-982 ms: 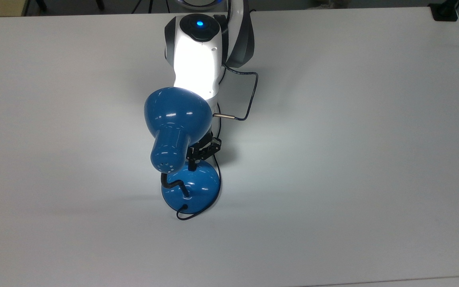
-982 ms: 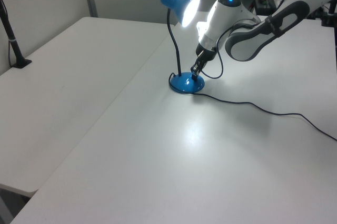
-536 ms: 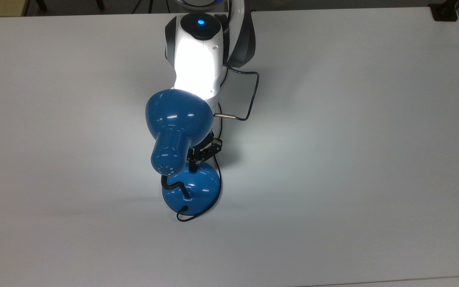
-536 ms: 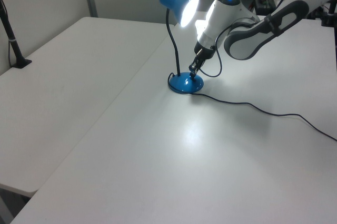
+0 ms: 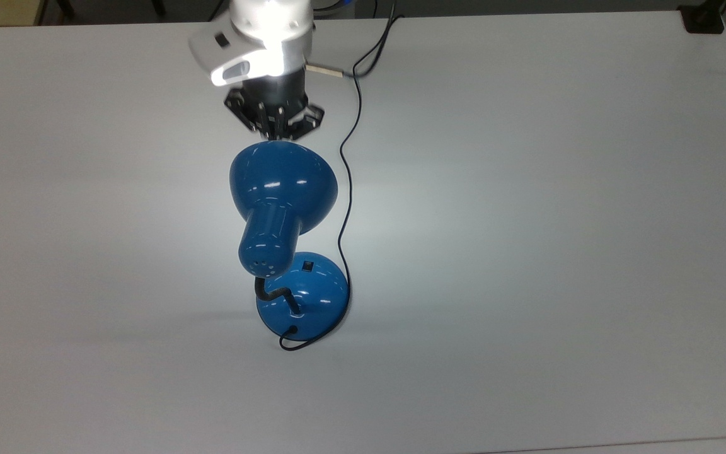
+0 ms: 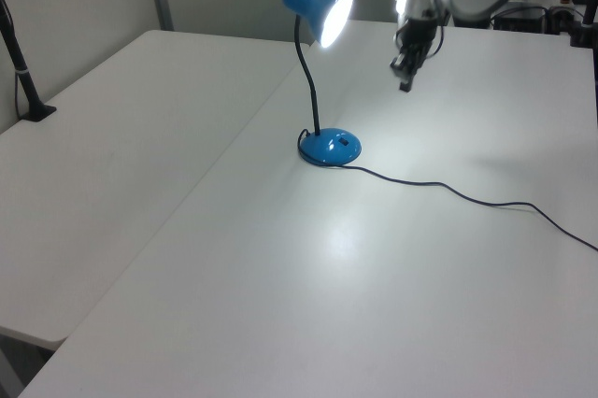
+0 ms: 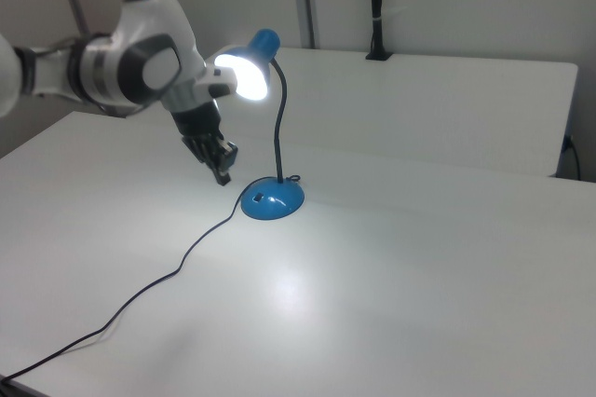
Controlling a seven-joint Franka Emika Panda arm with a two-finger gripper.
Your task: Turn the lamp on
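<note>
Zero presses left by our read: lamp [image 6: 322, 20] glows mid-table, base [image 5: 303, 296] and switch [image 5: 307, 268] untouched, so we keep the gripper [image 7: 222, 166], holding nothing and seemingly closed, clear of the cord [image 5: 345, 208].

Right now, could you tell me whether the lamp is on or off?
On: the lamp has a brightly glowing shade and lights a patch of the table.

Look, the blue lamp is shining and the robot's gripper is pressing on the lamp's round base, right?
Not quite. The lamp is shining, but the gripper is not pressing on the base. The left view shows it hanging in the air, up and away from the base, near the lit shade. The right view shows the same gap between the gripper and the base.
</note>
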